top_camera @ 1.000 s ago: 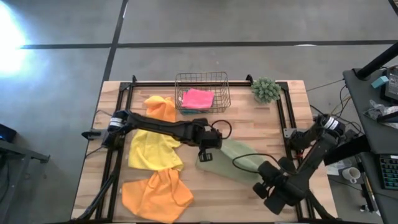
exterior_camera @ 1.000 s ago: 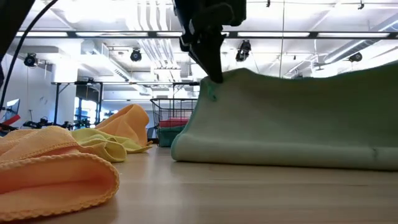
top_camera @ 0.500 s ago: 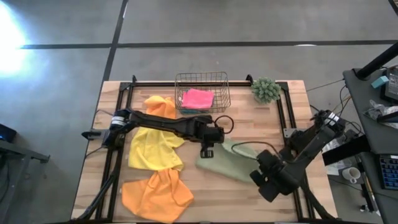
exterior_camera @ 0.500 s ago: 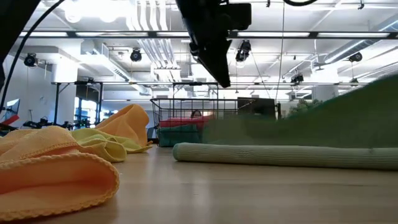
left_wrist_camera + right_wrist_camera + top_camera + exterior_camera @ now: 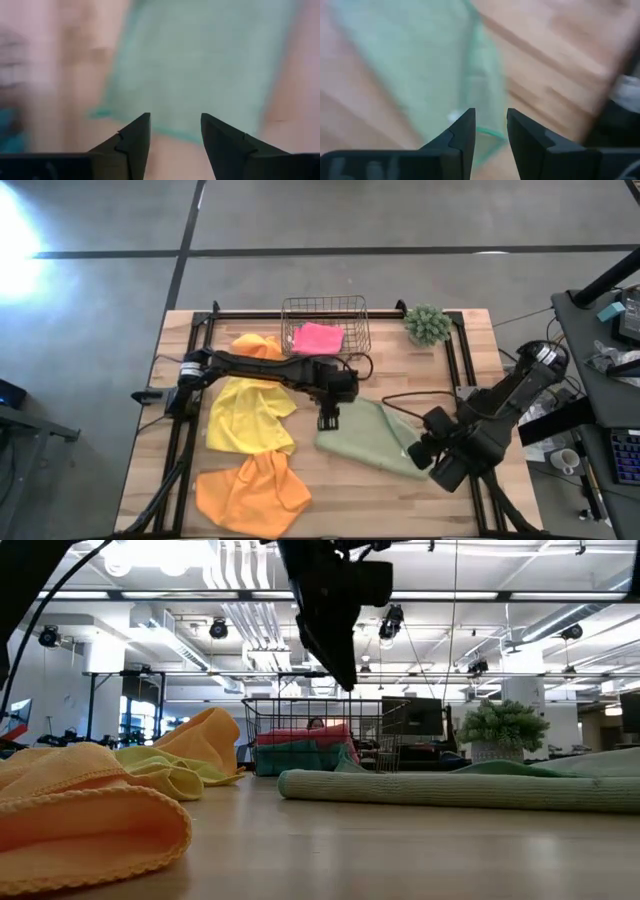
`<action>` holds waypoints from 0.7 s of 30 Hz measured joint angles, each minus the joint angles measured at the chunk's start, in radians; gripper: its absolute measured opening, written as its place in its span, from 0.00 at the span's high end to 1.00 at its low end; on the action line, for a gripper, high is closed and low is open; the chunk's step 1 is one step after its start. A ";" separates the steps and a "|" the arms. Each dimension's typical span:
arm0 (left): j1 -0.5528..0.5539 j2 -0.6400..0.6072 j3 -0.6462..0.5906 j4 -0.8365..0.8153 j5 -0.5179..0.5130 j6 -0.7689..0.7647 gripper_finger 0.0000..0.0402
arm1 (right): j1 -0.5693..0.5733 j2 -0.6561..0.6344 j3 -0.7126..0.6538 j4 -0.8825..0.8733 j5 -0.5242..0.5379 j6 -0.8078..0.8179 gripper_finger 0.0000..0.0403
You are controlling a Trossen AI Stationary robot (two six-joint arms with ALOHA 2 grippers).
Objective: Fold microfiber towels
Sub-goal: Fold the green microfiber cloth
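At desk centre, olive green towel (image 5: 372, 437) now lies folded flat, released by both: left tool (image 5: 327, 418) and right tool (image 5: 428, 452) hover parted, empty; fold done.

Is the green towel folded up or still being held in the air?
Folded. The green towel lies doubled flat on the table, its rounded fold edge showing low; both grippers are open above it.

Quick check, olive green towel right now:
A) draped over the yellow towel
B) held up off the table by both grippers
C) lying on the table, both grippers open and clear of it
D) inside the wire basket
C: the olive green towel lies flat on the table, with the left gripper and right gripper both open and empty above it.
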 joint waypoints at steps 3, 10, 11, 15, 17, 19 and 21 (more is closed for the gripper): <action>-0.027 0.025 -0.042 0.085 0.057 0.008 0.60 | 0.001 -0.007 -0.069 0.167 0.030 -0.053 0.75; -0.042 0.039 -0.181 0.264 0.058 -0.009 0.60 | 0.004 -0.019 -0.294 0.531 0.037 -0.068 0.77; -0.042 0.039 -0.201 0.279 0.058 -0.024 0.60 | 0.004 -0.025 -0.330 0.603 0.041 -0.073 0.78; -0.043 0.039 -0.252 0.324 0.060 -0.051 0.60 | 0.003 -0.035 -0.464 0.846 0.046 -0.073 0.84; -0.043 0.040 -0.270 0.327 0.061 -0.051 0.60 | -0.002 -0.034 -0.511 0.919 0.045 -0.058 0.87; -0.043 0.040 -0.287 0.327 0.061 -0.052 0.60 | -0.004 -0.034 -0.542 0.945 0.046 -0.033 0.89; -0.043 0.040 -0.298 0.324 0.061 -0.052 0.60 | -0.008 -0.034 -0.566 0.944 0.046 -0.008 0.91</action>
